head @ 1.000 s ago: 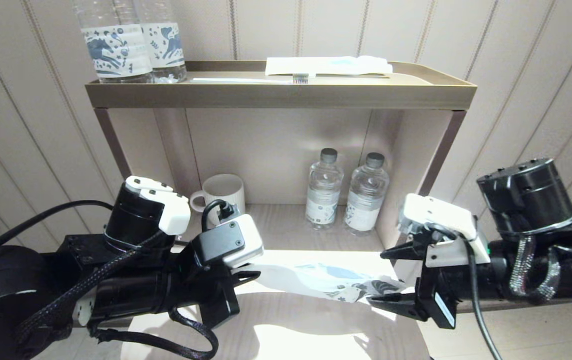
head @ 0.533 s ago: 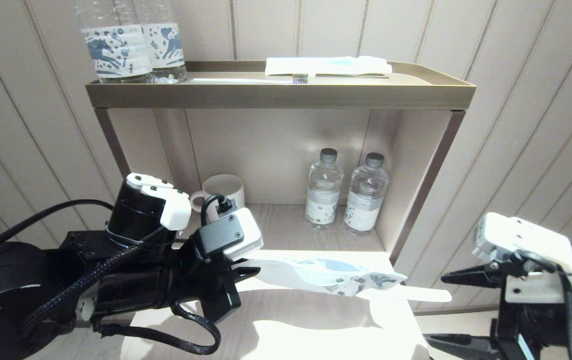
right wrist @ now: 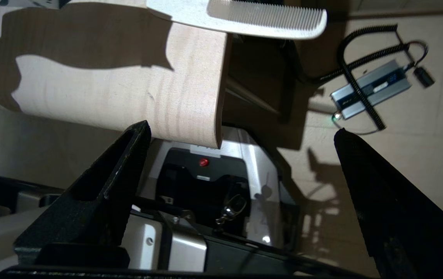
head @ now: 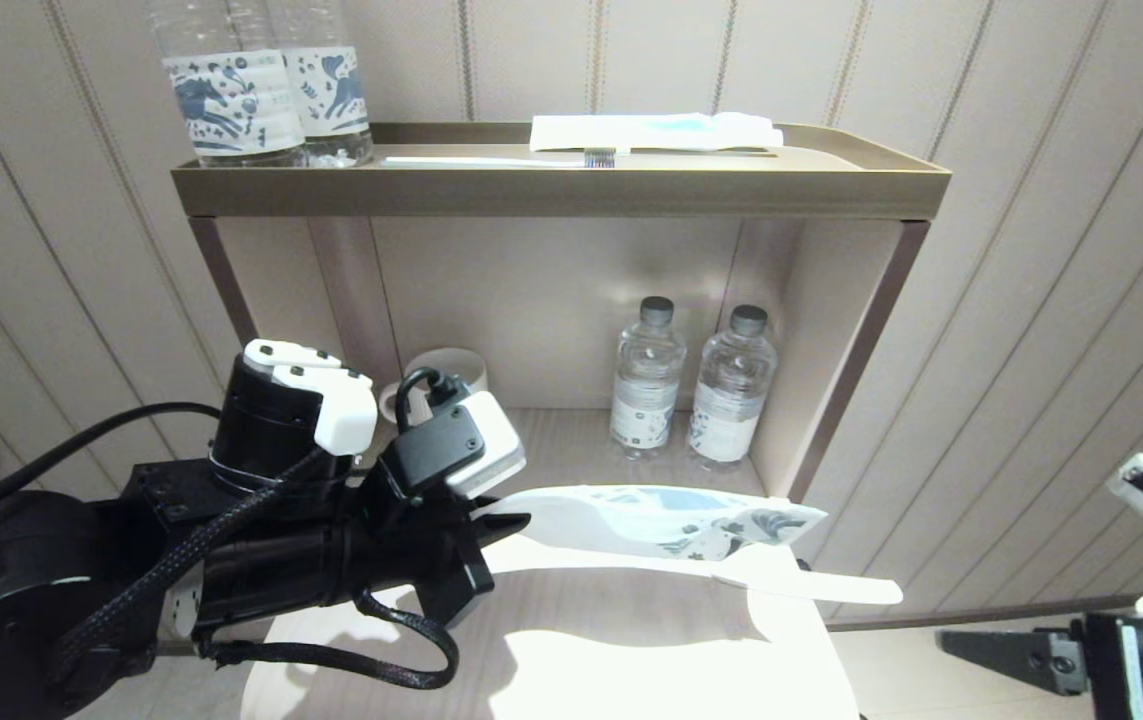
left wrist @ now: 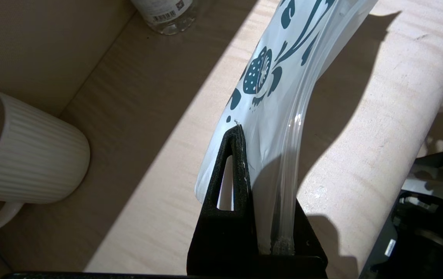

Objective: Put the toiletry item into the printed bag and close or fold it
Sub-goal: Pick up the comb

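Note:
The printed bag (head: 651, 520), white with blue leaf print, hangs roughly level above the light wooden table (head: 631, 660). My left gripper (head: 509, 528) is shut on its plain end; in the left wrist view the bag (left wrist: 283, 77) runs away from my left gripper (left wrist: 262, 166). A white comb (head: 831, 585) lies on the table under the bag, outside it, its toothed end (right wrist: 260, 17) overhanging the right edge. My right gripper (right wrist: 241, 131) stands open and empty, low and to the right of the table, one finger (head: 1006, 652) showing in the head view.
On the lower shelf stand a white ribbed mug (left wrist: 23, 155) and two water bottles (head: 648, 375) (head: 731, 385). The top tray (head: 561, 190) holds two bottles (head: 261, 90), a toothbrush (head: 501, 158) and a white packet with a light-blue stripe (head: 656, 130). A grey box with coiled cable (right wrist: 368, 87) lies on the floor.
My right gripper has drawn back from the bag's printed end, down and to the right. The left gripper has lifted the bag slightly. The comb now shows on the table edge.

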Controlling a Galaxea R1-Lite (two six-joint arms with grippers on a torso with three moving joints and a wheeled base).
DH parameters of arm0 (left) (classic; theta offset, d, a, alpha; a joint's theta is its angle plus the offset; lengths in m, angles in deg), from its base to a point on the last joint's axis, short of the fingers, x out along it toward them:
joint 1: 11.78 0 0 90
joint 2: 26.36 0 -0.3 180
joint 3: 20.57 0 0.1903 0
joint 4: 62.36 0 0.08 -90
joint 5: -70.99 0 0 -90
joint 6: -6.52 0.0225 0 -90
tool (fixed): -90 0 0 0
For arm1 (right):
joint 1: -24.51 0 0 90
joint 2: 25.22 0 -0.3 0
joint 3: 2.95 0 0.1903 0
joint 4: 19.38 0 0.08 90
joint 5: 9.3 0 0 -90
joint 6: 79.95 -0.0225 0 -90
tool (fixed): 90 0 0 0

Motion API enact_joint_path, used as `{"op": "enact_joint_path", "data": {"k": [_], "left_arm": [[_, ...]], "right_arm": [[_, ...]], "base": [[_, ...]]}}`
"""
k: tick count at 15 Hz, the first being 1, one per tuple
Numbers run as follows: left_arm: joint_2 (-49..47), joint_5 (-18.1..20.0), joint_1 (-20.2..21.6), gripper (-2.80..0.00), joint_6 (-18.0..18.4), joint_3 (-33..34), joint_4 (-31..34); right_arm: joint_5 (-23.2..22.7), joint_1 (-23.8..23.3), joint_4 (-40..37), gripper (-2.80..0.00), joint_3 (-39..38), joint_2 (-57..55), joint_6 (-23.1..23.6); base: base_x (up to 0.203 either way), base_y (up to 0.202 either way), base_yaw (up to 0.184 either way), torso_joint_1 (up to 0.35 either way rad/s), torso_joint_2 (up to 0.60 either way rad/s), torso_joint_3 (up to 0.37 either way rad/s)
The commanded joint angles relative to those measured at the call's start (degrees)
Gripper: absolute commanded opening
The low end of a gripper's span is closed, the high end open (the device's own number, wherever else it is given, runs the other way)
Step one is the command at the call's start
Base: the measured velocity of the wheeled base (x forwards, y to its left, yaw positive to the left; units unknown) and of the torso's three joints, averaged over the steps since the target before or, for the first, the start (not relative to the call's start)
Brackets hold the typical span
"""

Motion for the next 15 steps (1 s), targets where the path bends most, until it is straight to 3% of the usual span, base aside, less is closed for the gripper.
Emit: {"op": "enact_joint_path", "data": {"k": [1,8,15], "left_arm": [[-0.85,-0.01,-0.05,-2.8,-0.07,-0.25,-0.14],[-2.11,-0.28,-0.05,-2.8,-0.07,0.09,-1.0],[-3.04,-0.2,-0.05,-2.8,-0.24,0.1,-1.57]], "right_arm": [[-0.1,-0.97,-0.23,0.0,-3.28,0.16,-7.19],[0.0,1.92,0.06,0.0,-4.26,-0.39,-36.29],[0.98,4.1,0.56,0.0,-4.49,-6.13,-34.87]], "base": [[0.0,0.0,0.0,0.0,0.0,0.0],[0.0,0.0,0.0,0.0,0.0,0.0],[0.0,0.0,0.0,0.0,0.0,0.0]]}}
